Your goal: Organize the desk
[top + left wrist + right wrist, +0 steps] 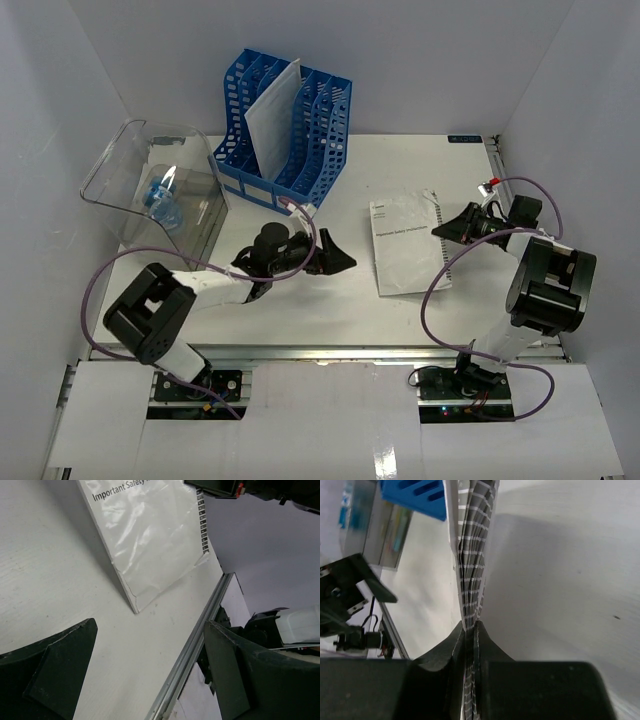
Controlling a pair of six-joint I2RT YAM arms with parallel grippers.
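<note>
The white desk carries a white spiral-bound booklet right of centre. My right gripper is shut on the booklet's spiral edge; in the right wrist view the jaws pinch the coil and pages, which are lifted slightly off the desk. My left gripper is open and empty over the desk's middle, left of the booklet. In the left wrist view its fingers frame bare desk, with the booklet's cover ahead.
A blue file organizer with a white booklet standing in it sits at the back left, also in the right wrist view. A clear plastic bin holding a blue item stands at the far left. The metal front rail runs close below.
</note>
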